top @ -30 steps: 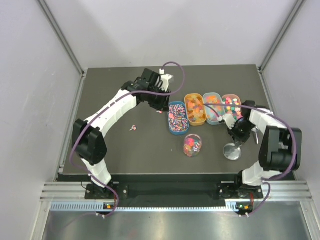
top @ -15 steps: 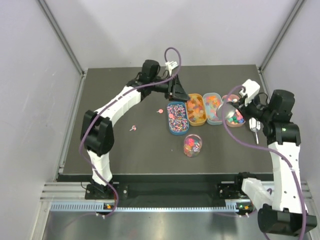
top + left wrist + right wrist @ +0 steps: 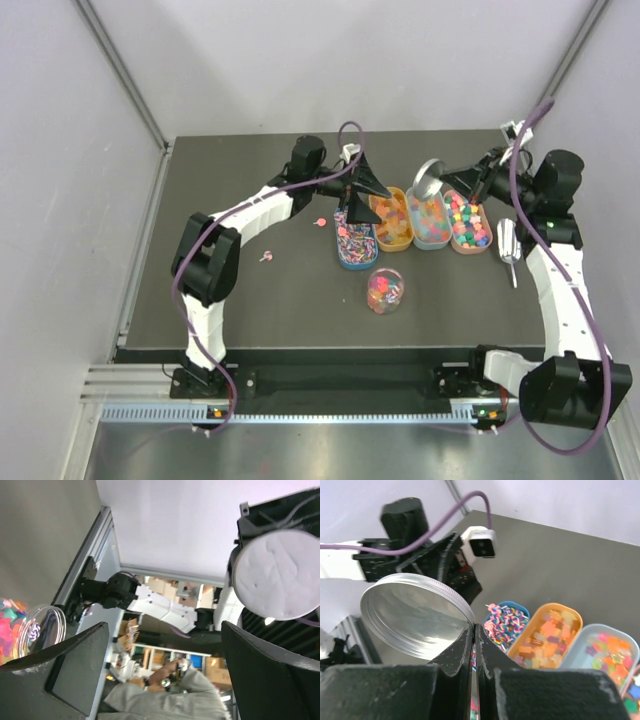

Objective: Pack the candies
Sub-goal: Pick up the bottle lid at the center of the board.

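The candies [image 3: 356, 240] lie in four oval trays that sit side by side in a row on the dark table [image 3: 250, 310]. The blue tray [image 3: 340, 252] on the left holds stripy pink and purple ones. Next comes the orange tray [image 3: 377, 222] with yellow and orange gummies. Then comes the pale blue tray [image 3: 411, 226] with orange and red ones, and a pinkish tray [image 3: 488, 232] with many colours mixed. More candies fill the bottom of a clear round jar [image 3: 385, 290], which stands upright just in front of the trays, near the blue one. Two small pink loose candies [image 3: 266, 257] lie on the bare table to the left of the trays, one of them close to the blue tray.

The left gripper [image 3: 368, 182] hangs above the blue and orange trays. Its two fingers [image 3: 75, 665] are spread wide apart with nothing between them.

The right gripper [image 3: 475, 630] has its fingers pressed together on the rim of a round metal lid [image 3: 415, 615]. It holds the lid up in the air, tilted, above the far end of the pale blue tray.

A shiny metal scoop [image 3: 508, 245] lies on the table just to the right of the pinkish tray.
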### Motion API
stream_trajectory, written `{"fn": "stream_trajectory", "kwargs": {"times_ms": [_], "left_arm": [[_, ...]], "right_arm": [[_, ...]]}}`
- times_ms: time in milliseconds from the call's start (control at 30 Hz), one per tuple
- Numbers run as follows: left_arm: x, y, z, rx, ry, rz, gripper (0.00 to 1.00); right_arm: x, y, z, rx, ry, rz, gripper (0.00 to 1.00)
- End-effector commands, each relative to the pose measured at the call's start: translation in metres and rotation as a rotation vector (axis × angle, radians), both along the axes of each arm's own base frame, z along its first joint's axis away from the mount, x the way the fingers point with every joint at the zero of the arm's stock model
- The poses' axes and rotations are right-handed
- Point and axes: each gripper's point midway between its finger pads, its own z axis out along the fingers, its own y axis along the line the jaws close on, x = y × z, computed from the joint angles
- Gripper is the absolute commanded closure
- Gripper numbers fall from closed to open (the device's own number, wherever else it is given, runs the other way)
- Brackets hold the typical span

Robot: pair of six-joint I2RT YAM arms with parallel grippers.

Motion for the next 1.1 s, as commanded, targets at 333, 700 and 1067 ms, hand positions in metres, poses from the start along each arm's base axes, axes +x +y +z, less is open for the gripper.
{"fn": "stream_trajectory", "kwargs": {"times_ms": [333, 700, 1067], "left_arm": [[0.031, 0.010, 0.067, -0.140, -0.046, 0.059, 0.02], [0.010, 0.017, 0.068, -0.099, -0.098, 0.046, 0.05], [-0.005, 0.031, 0.061, -0.090, -0.302, 0.021, 0.18]], "right_arm": [[-0.025, 0.026, -0.016, 0.084, 0.030, 0.191, 1.00], [0.005, 0.003, -0.034, -0.087, -0.032, -0.030, 1.00], [0.000, -0.005, 0.057, -0.306, -0.503, -0.289, 1.00]]}}
